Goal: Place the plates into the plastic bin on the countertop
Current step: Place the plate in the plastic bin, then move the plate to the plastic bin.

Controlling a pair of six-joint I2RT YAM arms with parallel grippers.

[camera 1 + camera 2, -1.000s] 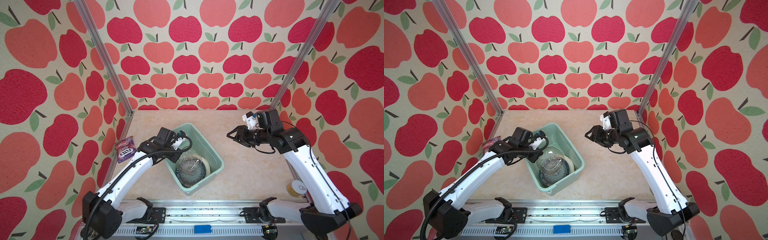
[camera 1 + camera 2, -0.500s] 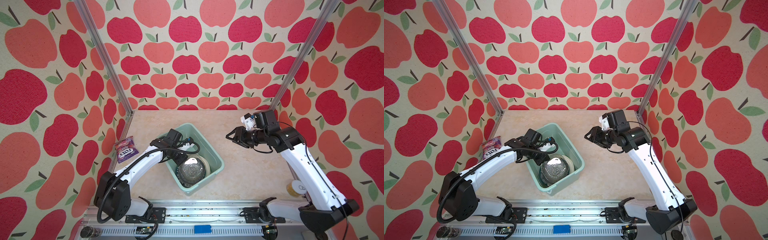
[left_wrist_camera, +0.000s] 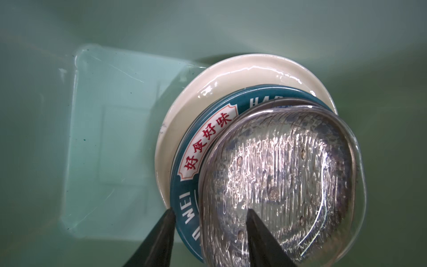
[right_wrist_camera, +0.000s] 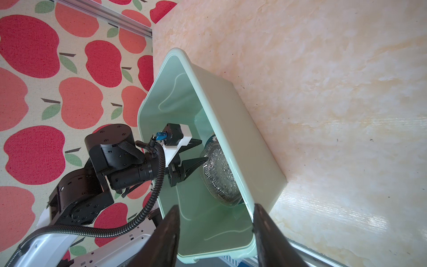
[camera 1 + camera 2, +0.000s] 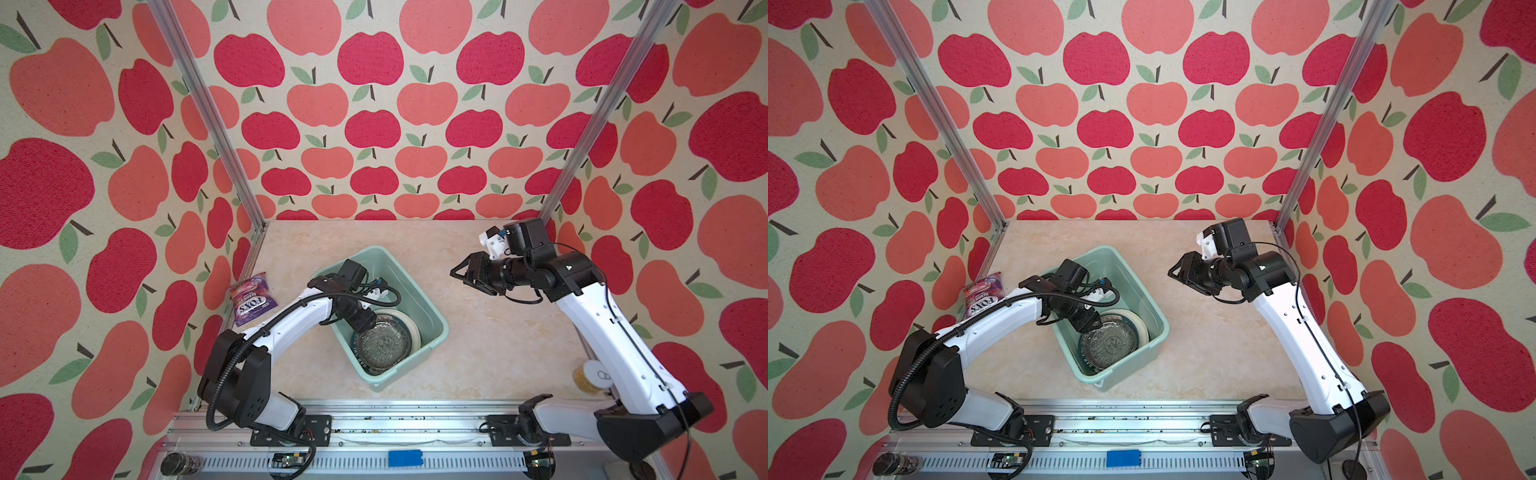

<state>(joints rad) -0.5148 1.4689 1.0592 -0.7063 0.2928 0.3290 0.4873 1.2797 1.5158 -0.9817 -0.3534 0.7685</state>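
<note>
Well, my left gripper (image 5: 366, 325) has its jaws apart over the clear glass plate (image 5: 384, 343), lying face up atop the other plates (image 5: 409, 328) at the lower-right end of the plastic bin (image 5: 417, 291), whose long axis runs upper left to lower right; my right gripper (image 5: 459, 277) gapes empty

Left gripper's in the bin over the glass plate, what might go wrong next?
The left gripper stands open astride the clear glass plate at its rim; lifting out askew might hook and drag it. It sits off-centre on the lettered plate, so a nudge may slide it against the plastic bin wall.
</note>
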